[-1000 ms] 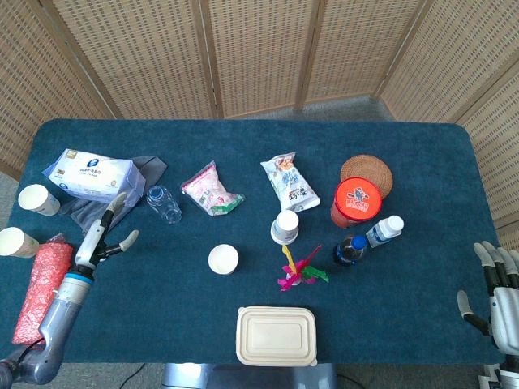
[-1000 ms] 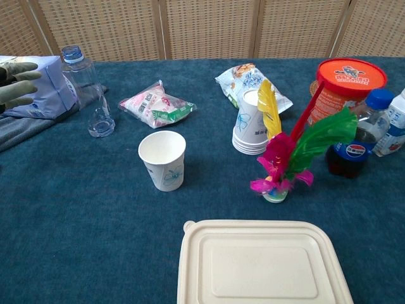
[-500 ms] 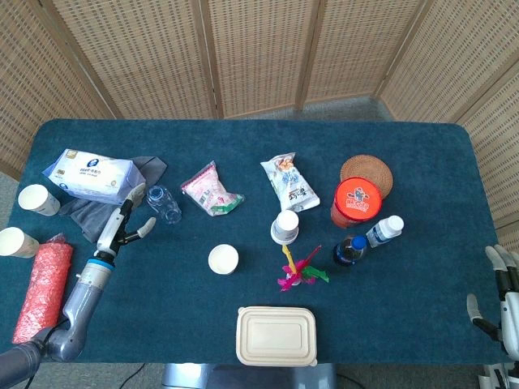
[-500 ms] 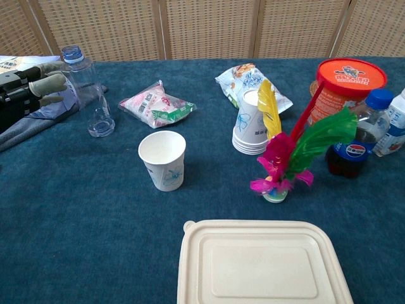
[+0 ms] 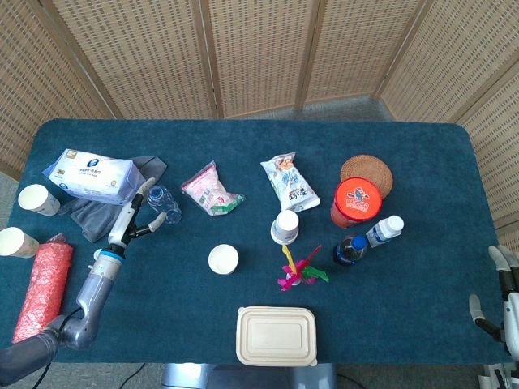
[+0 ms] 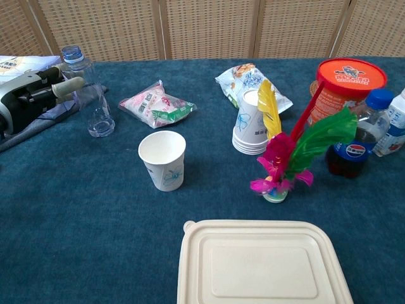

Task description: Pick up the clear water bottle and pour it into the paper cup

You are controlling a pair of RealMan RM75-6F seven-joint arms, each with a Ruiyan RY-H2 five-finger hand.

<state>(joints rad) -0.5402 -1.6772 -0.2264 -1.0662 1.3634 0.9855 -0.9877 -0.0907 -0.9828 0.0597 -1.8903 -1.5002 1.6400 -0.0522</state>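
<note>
The clear water bottle (image 5: 164, 203) stands upright on the blue tablecloth, with its blue cap on top; the chest view shows the clear water bottle (image 6: 90, 95) at the upper left. My left hand (image 5: 136, 214) is right beside it on its left, fingers spread and reaching toward its side, holding nothing; I cannot tell whether they touch. In the chest view my left hand (image 6: 37, 94) comes in from the left edge. The empty paper cup (image 5: 223, 259) stands upright near the table's middle, the same paper cup (image 6: 163, 159) showing closer in the chest view. My right hand (image 5: 504, 296) hangs off the table's lower right corner, fingers apart.
A tissue pack (image 5: 89, 174) and grey cloth (image 5: 81, 212) lie behind my left hand. A pink snack bag (image 5: 212, 191), a cup stack (image 5: 285, 226), a feather toy (image 5: 300, 271), a cola bottle (image 5: 349, 250), a red can (image 5: 357, 201) and a lunch box (image 5: 276, 335) lie to the right.
My left hand has moved right and away from me, from the grey cloth up to the bottle's side. My right hand has barely moved at the frame's corner.
</note>
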